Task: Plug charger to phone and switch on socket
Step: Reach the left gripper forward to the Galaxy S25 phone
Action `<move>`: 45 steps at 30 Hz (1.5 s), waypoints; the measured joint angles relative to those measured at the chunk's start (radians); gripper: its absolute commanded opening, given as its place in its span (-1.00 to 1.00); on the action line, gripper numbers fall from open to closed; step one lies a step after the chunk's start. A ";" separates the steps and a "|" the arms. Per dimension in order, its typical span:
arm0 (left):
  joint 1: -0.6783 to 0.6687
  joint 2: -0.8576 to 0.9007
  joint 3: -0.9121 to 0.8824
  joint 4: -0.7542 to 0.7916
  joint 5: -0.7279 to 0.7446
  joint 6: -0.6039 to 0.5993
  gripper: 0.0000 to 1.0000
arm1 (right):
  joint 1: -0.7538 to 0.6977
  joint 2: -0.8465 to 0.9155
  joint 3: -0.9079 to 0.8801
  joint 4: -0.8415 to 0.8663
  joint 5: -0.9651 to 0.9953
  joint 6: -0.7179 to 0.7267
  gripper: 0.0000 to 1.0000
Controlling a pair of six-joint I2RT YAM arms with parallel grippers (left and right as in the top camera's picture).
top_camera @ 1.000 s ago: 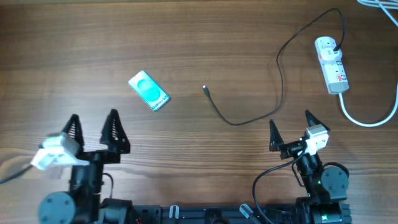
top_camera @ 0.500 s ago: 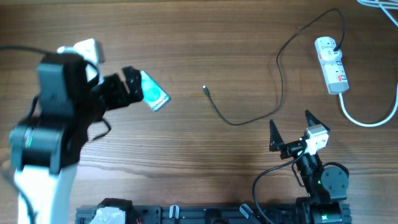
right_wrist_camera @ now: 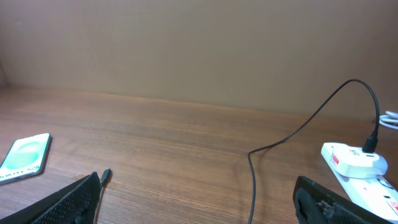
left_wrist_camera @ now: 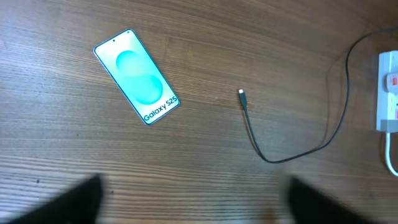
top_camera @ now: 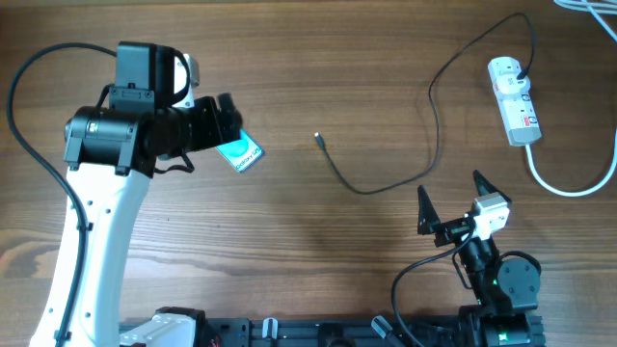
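Hovering the left gripper (left_wrist_camera: pixel 194 186) spread wide and empty near the phone (left_wrist_camera: pixel 137 76), lying flat on the table (left_wrist_camera: pixel 205 37). Holding the right gripper (top_camera: pixel 449 188) parted too, gripping nothing, well apart from the charger (left_wrist_camera: pixel 241 93). Covering part of the phone overhead; cropping the socket (top_camera: pixel 513 101) in the left wrist view.

The phone (left_wrist_camera: pixel 137 76): flat on the table (top_camera: pixel 289 241) at my left, teal screen up, skewed. The charger (left_wrist_camera: pixel 268 160): black cable, loose tip apart from the phone, other end plugged into the white socket (top_camera: pixel 513 101) at my far right.
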 measured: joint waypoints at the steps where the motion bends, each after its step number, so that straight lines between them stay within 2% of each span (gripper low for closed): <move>1: 0.000 0.000 0.000 0.000 0.000 0.000 -0.92 | 0.000 0.000 0.000 0.000 0.000 0.000 0.99; 18: 0.000 0.005 0.000 0.001 0.000 0.002 -0.92 | 0.000 0.000 0.000 0.000 0.000 0.000 0.99; 25: 0.000 0.064 0.000 0.001 0.001 -0.013 -0.92 | 0.000 0.000 0.000 0.000 0.000 0.000 0.99; 29: -0.001 0.129 0.000 0.002 0.002 -0.036 -0.55 | 0.000 0.000 0.000 0.000 0.000 0.000 0.99; 30: -0.002 0.149 -0.001 0.001 0.003 -0.033 -0.37 | 0.000 0.000 0.000 0.000 0.000 0.000 0.99; 32: -0.008 0.192 -0.001 0.002 0.004 -0.040 -0.16 | 0.000 0.000 0.000 0.000 0.000 0.000 0.99; 33: -0.015 0.217 -0.001 0.004 0.008 -0.048 0.11 | 0.000 0.000 0.000 0.000 0.000 0.000 1.00; 34: -0.021 0.244 -0.001 0.007 0.007 -0.051 0.26 | 0.000 0.000 0.000 0.000 0.000 0.000 1.00; 36: -0.031 0.291 -0.002 0.012 0.000 -0.081 1.00 | 0.000 0.000 0.000 0.000 0.000 0.000 0.99; 41: -0.035 0.407 -0.002 0.033 -0.074 -0.191 1.00 | 0.000 0.000 0.000 0.000 0.000 0.000 0.99; 45: -0.035 0.481 -0.002 0.106 -0.137 -0.290 1.00 | 0.000 0.000 0.000 0.000 0.000 0.000 0.98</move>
